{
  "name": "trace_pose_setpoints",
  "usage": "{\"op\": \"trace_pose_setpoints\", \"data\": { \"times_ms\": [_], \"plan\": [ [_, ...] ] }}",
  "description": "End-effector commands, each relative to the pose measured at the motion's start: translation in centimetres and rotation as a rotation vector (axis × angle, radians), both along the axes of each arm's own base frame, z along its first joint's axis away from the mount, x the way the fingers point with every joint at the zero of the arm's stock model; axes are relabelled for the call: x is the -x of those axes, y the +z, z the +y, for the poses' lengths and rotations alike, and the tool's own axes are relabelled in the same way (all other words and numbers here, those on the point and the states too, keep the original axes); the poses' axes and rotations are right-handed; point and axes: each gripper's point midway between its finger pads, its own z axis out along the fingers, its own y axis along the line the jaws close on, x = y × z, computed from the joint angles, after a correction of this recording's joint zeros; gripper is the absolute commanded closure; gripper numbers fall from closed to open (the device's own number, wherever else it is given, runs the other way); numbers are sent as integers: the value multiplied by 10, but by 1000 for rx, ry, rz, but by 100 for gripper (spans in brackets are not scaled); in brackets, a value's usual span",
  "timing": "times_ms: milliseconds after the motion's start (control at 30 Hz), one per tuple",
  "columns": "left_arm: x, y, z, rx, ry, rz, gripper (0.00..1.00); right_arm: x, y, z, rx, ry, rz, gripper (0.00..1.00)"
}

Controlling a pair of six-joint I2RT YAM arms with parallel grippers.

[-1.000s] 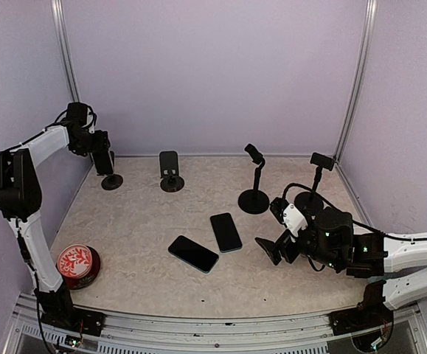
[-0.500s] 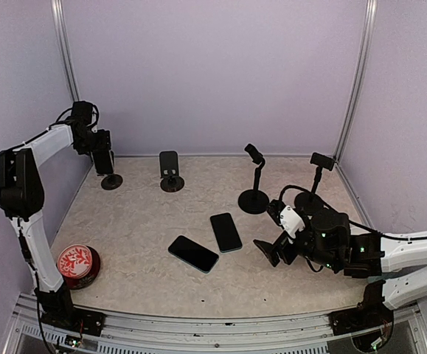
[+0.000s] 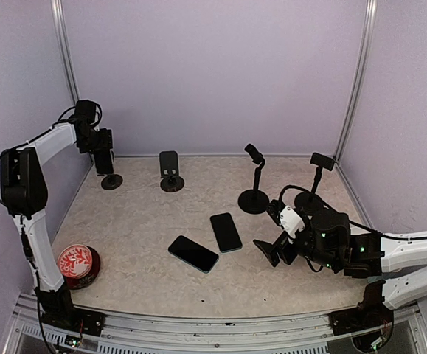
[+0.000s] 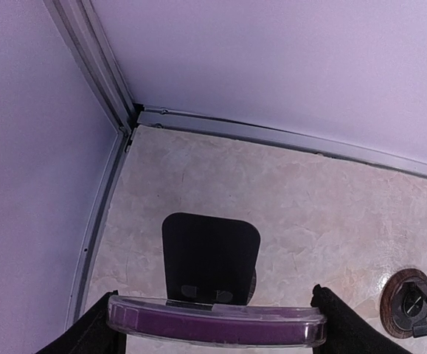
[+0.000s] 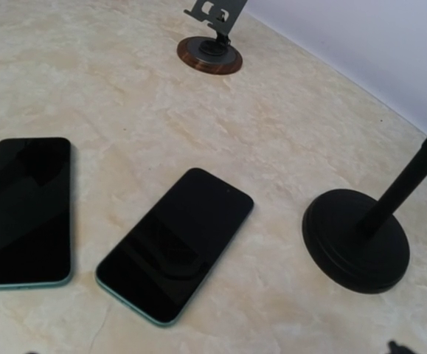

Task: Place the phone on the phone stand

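Left end effector (image 4: 213, 333) grips purple phone (image 4: 217, 322); right end effector (image 3: 270, 251) gapes wide

I work between plain lilac walls (image 3: 213, 74), with pale metal posts (image 3: 356, 81) in the back corners, over a beige marbled table (image 3: 139, 221) with a metal rail (image 3: 198, 322) along its near edge, all evenly lit.

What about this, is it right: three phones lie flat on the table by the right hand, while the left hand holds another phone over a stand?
Not three: the right wrist view shows two phones lying flat on the table. The rest holds: they lie by the right hand, and the left hand holds a purple-edged phone over a stand.
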Motion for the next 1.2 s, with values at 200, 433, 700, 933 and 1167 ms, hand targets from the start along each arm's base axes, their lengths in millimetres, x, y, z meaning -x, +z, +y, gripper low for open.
{"op": "trace_pose_setpoints", "data": {
  "times_ms": [200,433,700,933,1167],
  "plan": [
    [-9,7,10,-18,37,-33,25,-3,13,4,-30,-4,-23,0],
    [-7,10,13,-12,38,-47,23,-4,14,5,-23,-1,-29,0],
    [-6,11,21,-6,52,-53,20,-6,15,10,-15,6,-30,0],
    [-10,9,23,3,48,-59,18,-5,14,11,-17,7,-21,0],
    [-12,8,13,43,17,-70,18,-6,14,11,-18,7,-19,0]
  ]
}}
